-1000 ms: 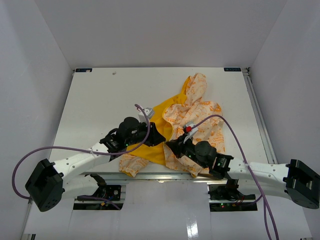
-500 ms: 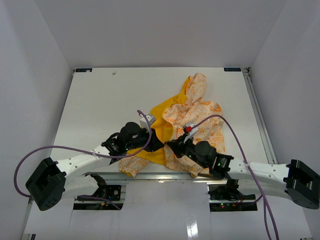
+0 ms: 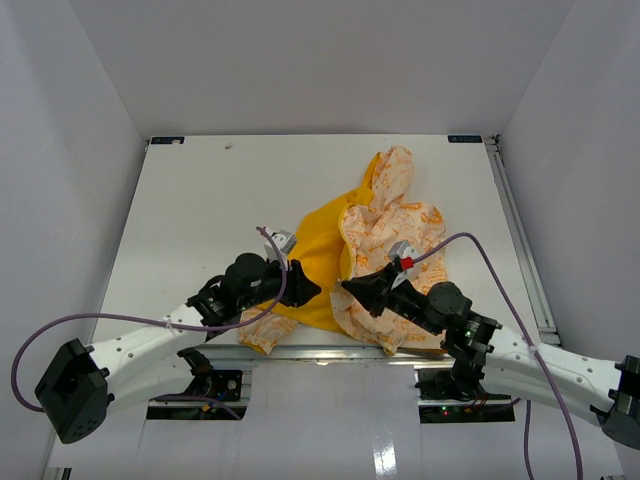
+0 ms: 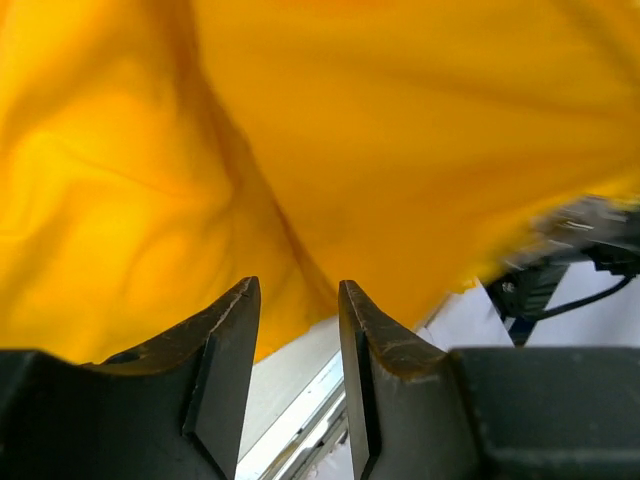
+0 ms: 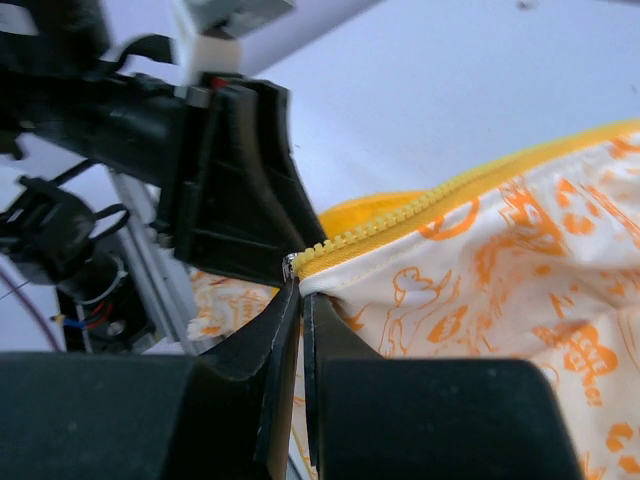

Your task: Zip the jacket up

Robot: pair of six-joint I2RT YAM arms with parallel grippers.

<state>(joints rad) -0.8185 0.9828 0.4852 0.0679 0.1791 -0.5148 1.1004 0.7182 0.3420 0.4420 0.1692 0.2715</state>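
The right fingers (image 5: 275, 345) are clenched on the lower end of the yellow zipper edge (image 5: 440, 195), while the left fingers (image 4: 228, 345) stand apart and grasp nothing, with only the yellow lining (image 4: 350, 120) just before them. The jacket (image 3: 395, 225) lies open and crumpled on the near part of the surface (image 3: 200, 200). I judge that the left fingers should find the other zipper end and bring it beside the right pinch, which should hold the edge tight.

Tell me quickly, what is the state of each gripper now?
Left gripper: open, holding nothing.
Right gripper: closed on the jacket at its zipper edge.
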